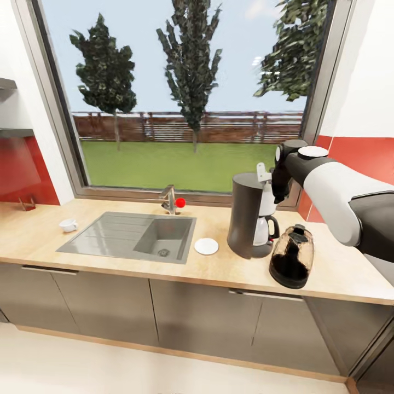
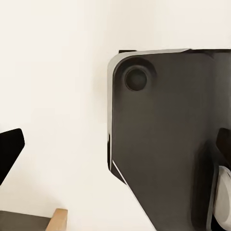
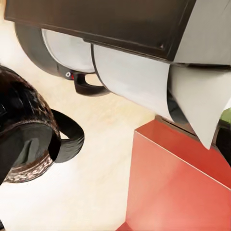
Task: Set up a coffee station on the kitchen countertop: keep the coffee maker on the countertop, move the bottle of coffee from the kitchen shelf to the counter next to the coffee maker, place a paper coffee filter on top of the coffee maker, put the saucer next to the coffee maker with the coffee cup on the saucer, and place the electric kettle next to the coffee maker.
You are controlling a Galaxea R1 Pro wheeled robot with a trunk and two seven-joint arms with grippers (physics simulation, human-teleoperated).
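Two items already flank the coffee maker (image 1: 249,216) on the tabletop (image 1: 339,268): the saucer (image 1: 206,246) and the electric kettle, while the coffee cup (image 1: 68,225) sits well apart past the sink (image 1: 109,241). The right jaws (image 1: 278,189) hover at the maker's top, holding a paper coffee filter (image 3: 192,101) just beyond them; the left jaws' state I cannot tell. Released off-centre, the filter would likely slide behind the maker.
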